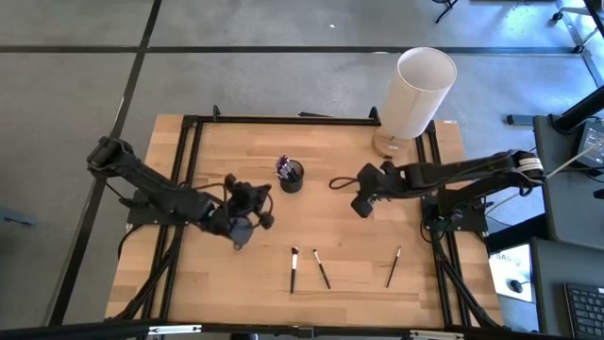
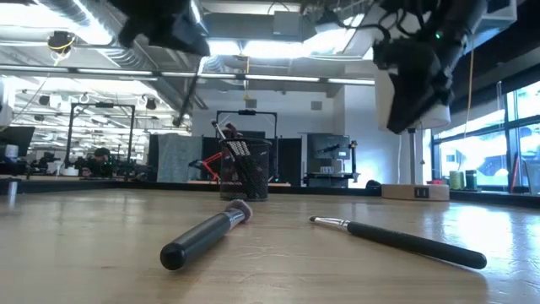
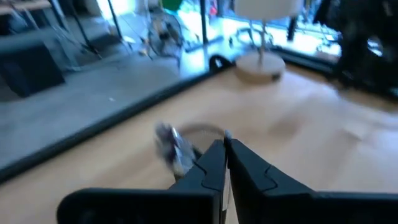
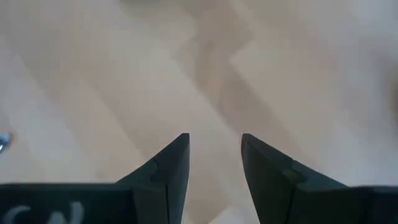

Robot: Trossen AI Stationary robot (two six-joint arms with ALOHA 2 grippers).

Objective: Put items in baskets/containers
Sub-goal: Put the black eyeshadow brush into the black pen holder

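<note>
The black mesh cup (image 1: 291,177) stands on its base mid-table with several brushes upright in it, and it shows in the low view too (image 2: 245,171). Three brushes lie flat near the table's near edge: a thick one (image 1: 293,269) (image 2: 207,236), a thin one (image 1: 322,269) (image 2: 396,239) and another (image 1: 394,267). My left gripper (image 1: 257,208) (image 3: 225,144) hovers left of and nearer than the cup, shut on a thin brush (image 2: 187,97). My right gripper (image 1: 362,203) (image 4: 214,144) hangs open over bare wood right of the cup. My left gripper pinches a thin brush between its two fingertips; a pale end (image 3: 227,133) pokes out past them. In the low view the brush shaft near its upper end (image 2: 199,72) meets the gripper. The brush hangs slanting below, lifted clear of the table, its lower end (image 2: 176,122) free.
A tall white cylinder on a wooden base (image 1: 413,94) stands at the far right corner, with a black cable (image 1: 340,182) beside the right arm. A black frame (image 1: 283,120) borders the table. Bare wood lies between the cup and the lying brushes.
</note>
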